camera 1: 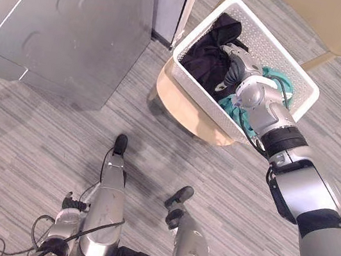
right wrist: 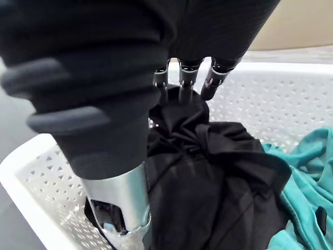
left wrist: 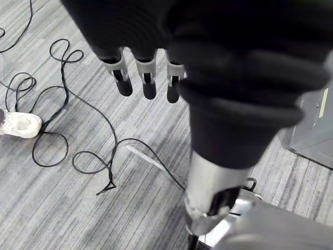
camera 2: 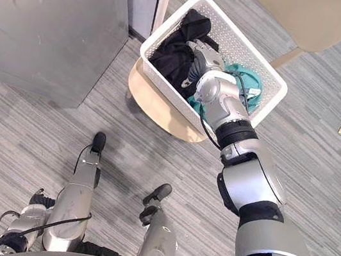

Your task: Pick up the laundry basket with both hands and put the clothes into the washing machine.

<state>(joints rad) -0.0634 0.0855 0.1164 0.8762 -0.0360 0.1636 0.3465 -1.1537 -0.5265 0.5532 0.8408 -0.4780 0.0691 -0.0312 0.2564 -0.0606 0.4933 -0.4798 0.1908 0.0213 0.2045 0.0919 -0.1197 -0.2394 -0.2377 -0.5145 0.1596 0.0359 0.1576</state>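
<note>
Basket [camera 1: 201,100] sits on a beige stool [camera 1: 177,106], just beside the washer [camera 1: 71,15]. A black cloth [camera 1: 205,52] and a teal cloth [right wrist: 307,166] lie inside the basket. Right hand [camera 1: 239,64] is in the basket, fingers [right wrist: 184,86] straight with tips touching the black cloth, nothing gripped. Left hand [left wrist: 208,62] hangs well apart from the basket over the floor, fingers relaxed and empty.

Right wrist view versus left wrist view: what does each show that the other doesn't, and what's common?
Right wrist view: the right hand, fingertips touching a black garment in the white laundry basket, a teal garment beside it. Left wrist view: the left hand hanging open over grey floor, a white shoe nearby. Shared: each looks past a dark ribbed cover at silver, dark-tipped fingers.
</note>
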